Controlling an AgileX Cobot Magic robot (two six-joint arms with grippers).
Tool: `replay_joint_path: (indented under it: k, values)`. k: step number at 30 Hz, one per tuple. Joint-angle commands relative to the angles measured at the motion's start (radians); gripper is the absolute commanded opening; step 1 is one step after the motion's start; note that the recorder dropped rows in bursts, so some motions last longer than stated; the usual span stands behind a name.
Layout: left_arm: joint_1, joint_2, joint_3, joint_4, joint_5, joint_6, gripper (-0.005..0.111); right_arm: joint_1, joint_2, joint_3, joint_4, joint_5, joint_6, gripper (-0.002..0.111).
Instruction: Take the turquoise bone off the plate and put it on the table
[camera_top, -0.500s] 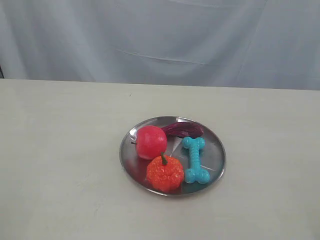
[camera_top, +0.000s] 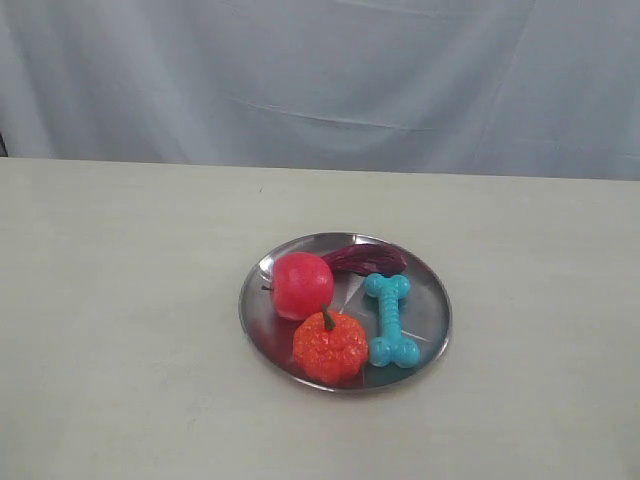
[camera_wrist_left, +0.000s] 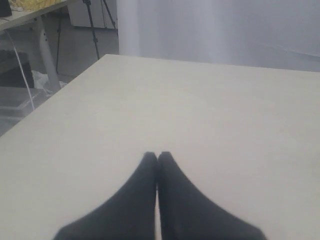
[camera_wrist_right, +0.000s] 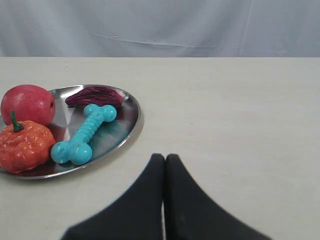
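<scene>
bone (camera_top: 391, 320): lower centre of frame, on plate (camera_top: 428, 300), right side, near rim | surface (camera_top: 120, 300): open all round plate | left claw (camera_wrist_left: 158, 156): together | right claw (camera_wrist_right: 164, 157): together, clear of plate, above table

The plate (camera_top: 441, 303) sits mid-surface (camera_top: 120, 300). On it, the bone (camera_top: 391, 320) lies along the right side, the apple (camera_top: 301, 285) at the left, the pumpkin (camera_top: 331, 347) in front between them, and the long vegetable (camera_top: 365, 258) at the back, behind the bone's far end.

1 plate (camera_top: 432, 308), 1 bone (camera_top: 390, 320), 1 apple (camera_top: 300, 284), 1 pumpkin (camera_top: 330, 348), 1 purple toy (camera_top: 365, 259)
</scene>
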Motion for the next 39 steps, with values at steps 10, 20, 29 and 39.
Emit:
replay_joint_path:
  k: [10, 20, 29, 39]
  values:
    - [0.002, -0.001, 0.003, 0.000, -0.005, -0.004, 0.000, -0.006, -0.004, 0.004, -0.003, -0.484, -0.004, 0.000]
    - [0.002, -0.001, 0.003, 0.000, -0.005, -0.004, 0.000, -0.006, -0.004, 0.004, 0.030, -0.679, 0.311, 0.000]
    - [0.002, -0.001, 0.003, 0.000, -0.005, -0.004, 0.000, -0.006, 0.060, -0.195, 0.030, -0.393, 0.303, 0.000]
    - [0.002, -0.001, 0.003, 0.000, -0.005, -0.004, 0.000, 0.166, 0.526, -0.579, 0.030, -0.105, 0.175, 0.000]
